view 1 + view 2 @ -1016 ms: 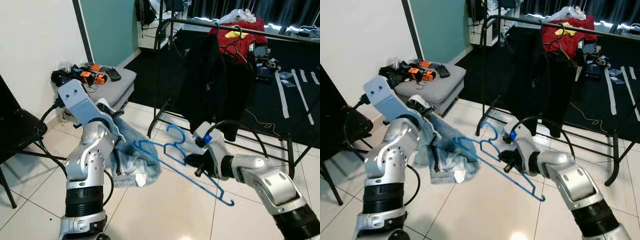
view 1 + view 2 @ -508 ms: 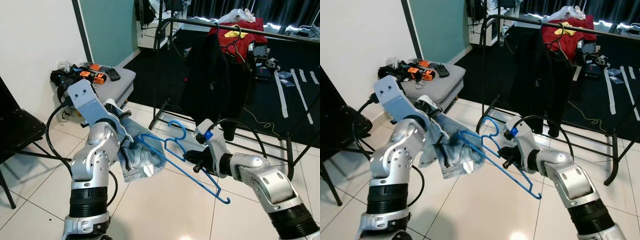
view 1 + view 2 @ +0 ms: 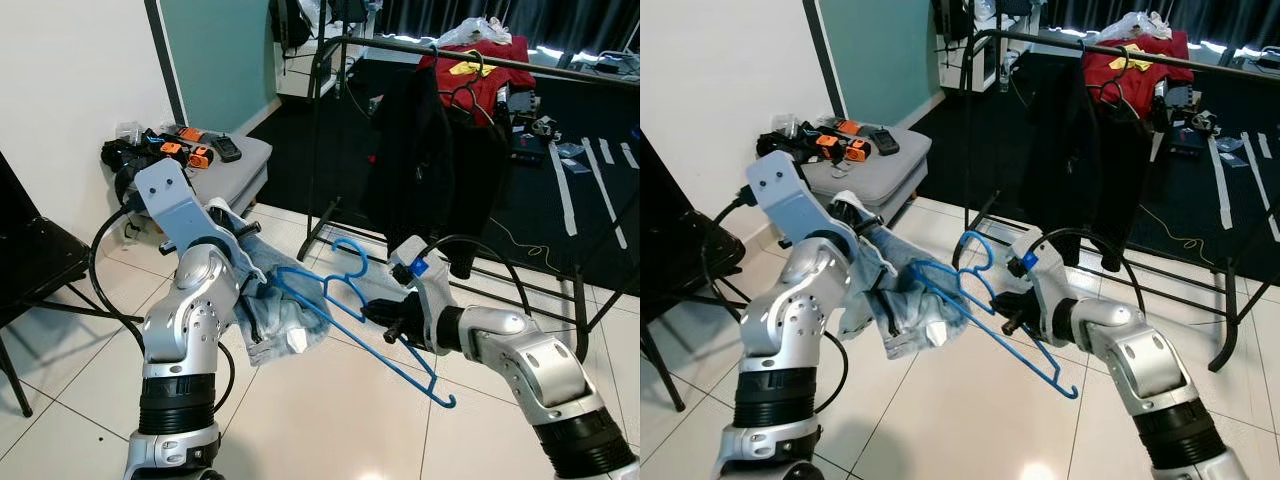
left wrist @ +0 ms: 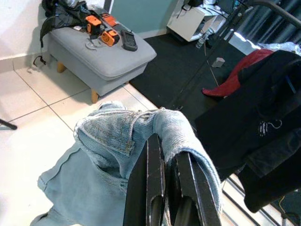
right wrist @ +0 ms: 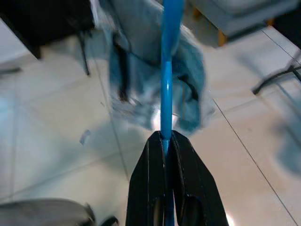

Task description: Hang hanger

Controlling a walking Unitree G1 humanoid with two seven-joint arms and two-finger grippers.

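While clamped: hanger [image 3: 372,322] in R end effector [image 3: 392,325].

From my seat this reads as a lived-in room of a home, used partly for clothes and storage. I see glossy white floor tiles [image 3: 330,420] underfoot, giving way at about 1 o'clock to a dark carpet [image 3: 540,215]. At 12 o'clock stands a black clothes rail [image 3: 470,50] with a black garment [image 3: 425,150] hanging on it and a red cloth lying on things behind it. At 10 o'clock a grey padded footstool [image 3: 225,170] sits against a white wall [image 3: 70,80] and a teal panel [image 3: 215,50], piled with orange and black gadgets [image 3: 185,150]. A black chair [image 3: 30,270] shows at 9 o'clock.
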